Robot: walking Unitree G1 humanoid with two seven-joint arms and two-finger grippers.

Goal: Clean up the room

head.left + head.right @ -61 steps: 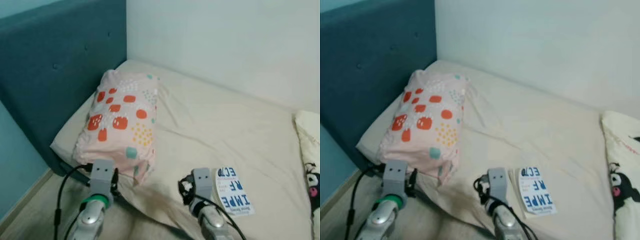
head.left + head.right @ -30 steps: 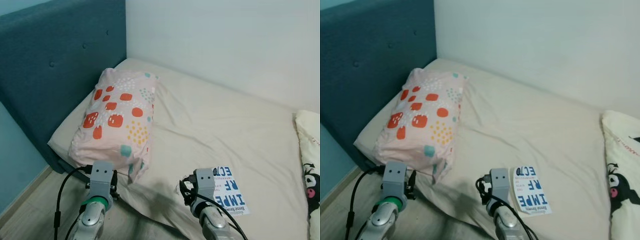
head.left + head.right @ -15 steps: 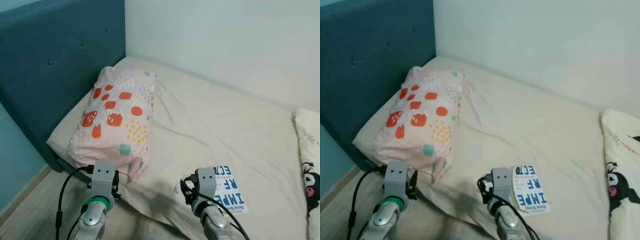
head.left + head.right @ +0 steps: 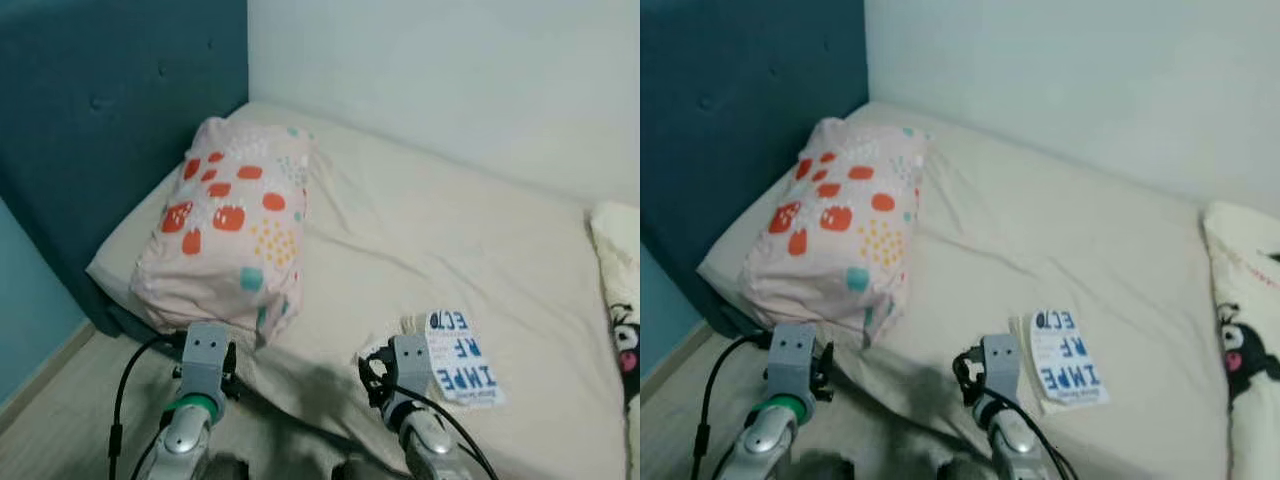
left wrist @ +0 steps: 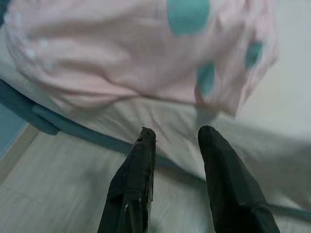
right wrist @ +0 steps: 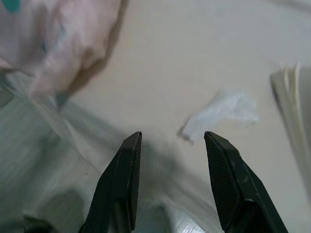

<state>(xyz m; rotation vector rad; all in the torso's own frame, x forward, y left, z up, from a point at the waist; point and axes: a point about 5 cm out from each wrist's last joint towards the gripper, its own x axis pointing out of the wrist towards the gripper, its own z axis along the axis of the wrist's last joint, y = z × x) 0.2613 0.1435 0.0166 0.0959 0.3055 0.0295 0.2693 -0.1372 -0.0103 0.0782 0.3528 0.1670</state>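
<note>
A crumpled white tissue (image 6: 224, 113) lies on the beige bed sheet (image 4: 420, 240), just beyond my open right gripper (image 6: 172, 137) and slightly to one side of it. Beside it lies a white book with blue letters (image 4: 460, 364). A pink pillow with red, yellow and teal spots (image 4: 232, 225) rests by the headboard. My open left gripper (image 5: 176, 135) hangs below the pillow's near corner (image 5: 146, 58), over the bed's edge, with nothing between its fingers.
A teal padded headboard (image 4: 110, 130) stands at the left and a white wall (image 4: 450, 80) behind the bed. A cream blanket with a black cartoon figure (image 4: 622, 320) lies at the right edge. Wooden floor (image 4: 50, 410) shows at lower left.
The whole picture has shifted and blurred slightly, so the camera has moved, a little nearer the bed. Both arms have moved down a little, grippers open.
</note>
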